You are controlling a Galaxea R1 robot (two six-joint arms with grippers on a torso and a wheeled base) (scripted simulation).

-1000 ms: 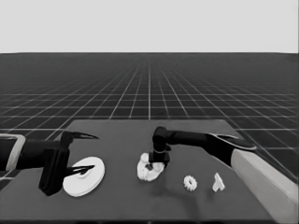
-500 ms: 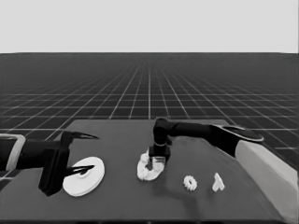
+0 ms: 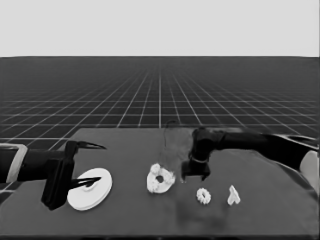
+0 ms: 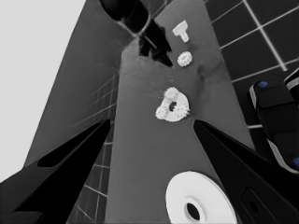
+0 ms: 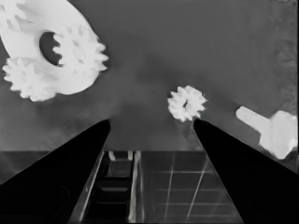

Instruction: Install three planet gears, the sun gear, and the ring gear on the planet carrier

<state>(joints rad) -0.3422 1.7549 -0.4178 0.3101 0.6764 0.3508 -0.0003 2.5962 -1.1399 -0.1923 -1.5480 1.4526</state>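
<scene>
While the left gripper (image 3: pixel 90 165) waits with fingers spread above the larger round part (image 3: pixel 90 189), a smooth white disc near the table's (image 3: pixel 125 220) left end, the right gripper (image 3: pixel 195 176) hovers open and empty between the smaller white round part (image 3: pixel 160 179), toothed gears (image 5: pixel 79 49) seated on it, and a loose white gear (image 3: pixel 203 196); bare tabletop surrounds them. Beside lies a thin white piece (image 3: pixel 233 195).

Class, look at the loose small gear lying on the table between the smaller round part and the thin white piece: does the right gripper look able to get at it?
Probably yes. The right gripper, fingers open, hovers just behind the loose gear, and nothing lies between them; the smaller round part and thin white piece sit apart on either side.
</scene>
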